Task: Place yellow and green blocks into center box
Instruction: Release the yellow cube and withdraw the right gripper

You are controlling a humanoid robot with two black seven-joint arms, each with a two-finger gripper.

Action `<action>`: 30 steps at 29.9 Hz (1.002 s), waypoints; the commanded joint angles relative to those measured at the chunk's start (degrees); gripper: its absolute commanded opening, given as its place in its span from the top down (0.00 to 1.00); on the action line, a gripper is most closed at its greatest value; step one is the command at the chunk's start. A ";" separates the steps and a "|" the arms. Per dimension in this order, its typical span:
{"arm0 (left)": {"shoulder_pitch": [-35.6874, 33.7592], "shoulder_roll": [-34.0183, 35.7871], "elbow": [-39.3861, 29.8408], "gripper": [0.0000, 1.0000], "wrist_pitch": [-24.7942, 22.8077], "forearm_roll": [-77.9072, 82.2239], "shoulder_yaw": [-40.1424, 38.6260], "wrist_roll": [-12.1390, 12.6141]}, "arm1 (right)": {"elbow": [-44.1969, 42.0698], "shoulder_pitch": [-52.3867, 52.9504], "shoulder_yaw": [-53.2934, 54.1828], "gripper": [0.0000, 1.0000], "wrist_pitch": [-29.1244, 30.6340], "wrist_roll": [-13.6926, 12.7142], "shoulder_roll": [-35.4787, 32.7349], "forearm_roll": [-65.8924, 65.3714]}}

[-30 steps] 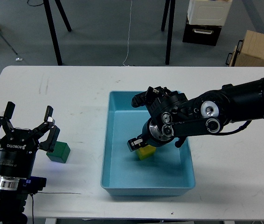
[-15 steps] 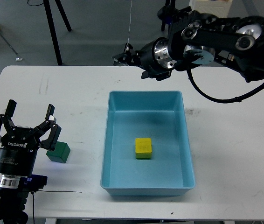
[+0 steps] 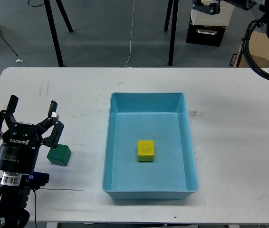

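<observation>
The jaws of the left gripper (image 3: 32,119) stand wide apart, fingers splayed upward and outward, with nothing between them. One finger on its right side appears beside the green block (image 3: 59,155), which rests on the white table (image 3: 239,142) beside the gripper's body; whether the finger touches the block cannot be told from this view. The block lies well apart from the blue box (image 3: 190,166), to its left.

The yellow block (image 3: 146,150) lies flat on the floor of the blue box, near the middle and slightly toward the near wall, clear of all four walls. Nothing grips it.

The right arm (image 3: 263,19) shows only as a dark curved section with cabling at the top right corner, high above the table's far edge. Its gripper end is cut off by the picture's border, so how its jaws stand is not visible.
</observation>
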 commanded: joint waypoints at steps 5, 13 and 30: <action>-0.43 -0.09 1.22 0.00 0.00 0.34 0.00 -0.06 | 0.55 -25.88 16.50 0.00 1.31 0.25 -5.97 11.41; -0.52 -0.18 1.31 0.00 0.00 0.43 0.09 -0.06 | 2.40 -35.05 21.26 0.00 1.31 -0.10 -8.34 5.54; -1.75 -0.53 2.27 0.00 0.23 0.43 0.00 -0.06 | 2.22 -29.77 23.90 0.00 1.31 0.34 -1.95 -2.92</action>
